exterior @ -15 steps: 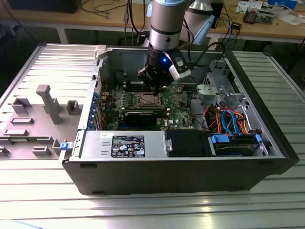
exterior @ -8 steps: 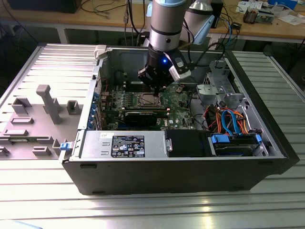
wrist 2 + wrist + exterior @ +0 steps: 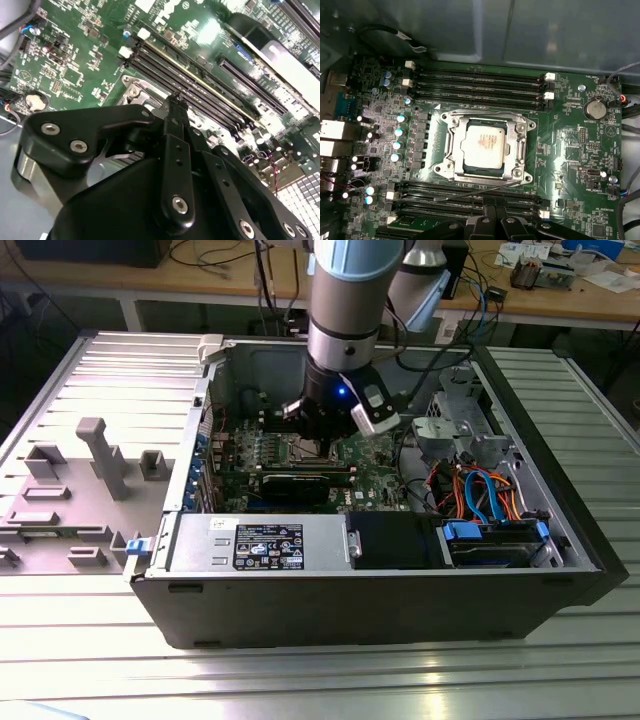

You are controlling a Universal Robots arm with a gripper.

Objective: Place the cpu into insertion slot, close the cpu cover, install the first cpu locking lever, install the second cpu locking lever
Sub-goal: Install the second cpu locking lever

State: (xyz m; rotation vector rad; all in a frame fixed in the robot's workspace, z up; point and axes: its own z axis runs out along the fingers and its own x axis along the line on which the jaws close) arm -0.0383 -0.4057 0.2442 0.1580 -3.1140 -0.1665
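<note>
1. Gripper hovers just beside the socket's near edge, fingers pressed together, holding nothing.
2. cpu sits in the insertion slot, cpu cover down around it.
3. Thin springy locking lever sticks out unlatched; likely stiff, push near its tip.

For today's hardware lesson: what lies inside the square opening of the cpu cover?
In the first wrist view, the cpu shows through the opening of the cpu cover, its metal top facing up. The insertion slot beneath is mostly covered; its contacts cannot be seen.
</note>
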